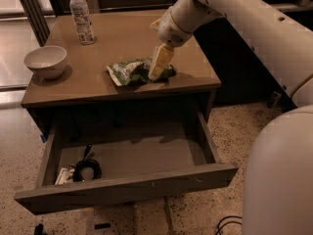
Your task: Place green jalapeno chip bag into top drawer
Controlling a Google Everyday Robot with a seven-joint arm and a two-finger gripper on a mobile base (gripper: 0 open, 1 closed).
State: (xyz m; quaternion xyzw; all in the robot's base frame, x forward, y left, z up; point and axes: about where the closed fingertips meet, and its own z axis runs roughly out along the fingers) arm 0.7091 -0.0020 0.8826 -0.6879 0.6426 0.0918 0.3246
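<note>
The green jalapeno chip bag (128, 72) lies flat near the front edge of the brown table top, right of centre. My gripper (155, 75) points down from the white arm and its yellowish fingers hover just above the bag's right part. The top drawer (126, 187) is pulled wide open below the table top, its flat front panel towards me.
A white bowl (45, 61) sits at the table's left edge. A clear plastic bottle (81, 16) with a white label stands at the back left. A black cable and a small white item (82, 170) lie in the drawer's left front corner. The white robot body fills the right side.
</note>
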